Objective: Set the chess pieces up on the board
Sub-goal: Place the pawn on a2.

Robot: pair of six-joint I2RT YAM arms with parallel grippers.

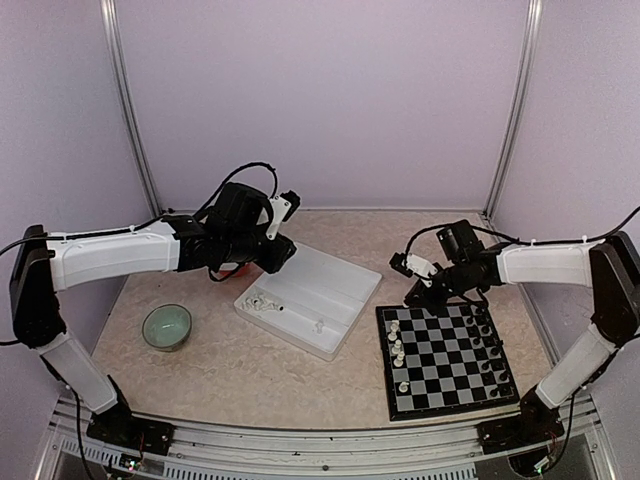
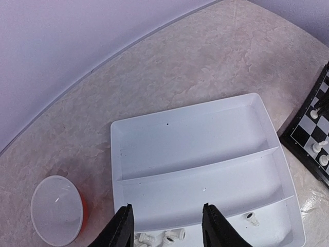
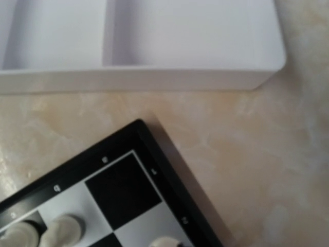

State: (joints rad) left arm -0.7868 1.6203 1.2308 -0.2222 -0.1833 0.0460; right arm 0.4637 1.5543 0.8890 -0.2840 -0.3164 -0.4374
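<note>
The marbled beige tabletop carries everything. On it, near the middle, lies a white divided tray, set at a slant, with three long compartments. Just to its right lies the board, its corner close to the tray's wall but apart from it.

The left hand hovers above the tray's left end, its fingers spread with nothing between them. The right hand hangs over the board's far left corner, pressed together; whether it pinches anything cannot be told.

A pale green bowl stands well left of the tray. A white round thing with an orange edge sits beside the tray's far left corner.

The chess pieces are split. White ones stand along the board's left side and black ones along its right. More white ones lie in the tray's nearest compartment.
</note>
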